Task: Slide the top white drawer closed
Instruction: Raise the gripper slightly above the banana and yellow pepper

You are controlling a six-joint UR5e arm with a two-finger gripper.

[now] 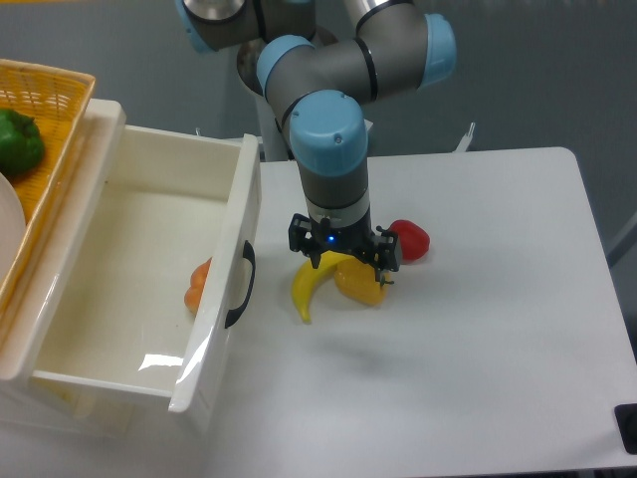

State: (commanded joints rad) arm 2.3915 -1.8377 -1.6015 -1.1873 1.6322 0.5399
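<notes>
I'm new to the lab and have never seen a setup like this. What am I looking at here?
One fixed camera looks down on a white table. The grey and blue machine is a robot arm; its gripper, a two-finger claw, points down over the table, and it is open. Under it lie a banana, a yellow fruit and a red one. At left the top white drawer stands pulled open, black handle facing the arm, something orange inside. A woven basket sits on top.
</notes>
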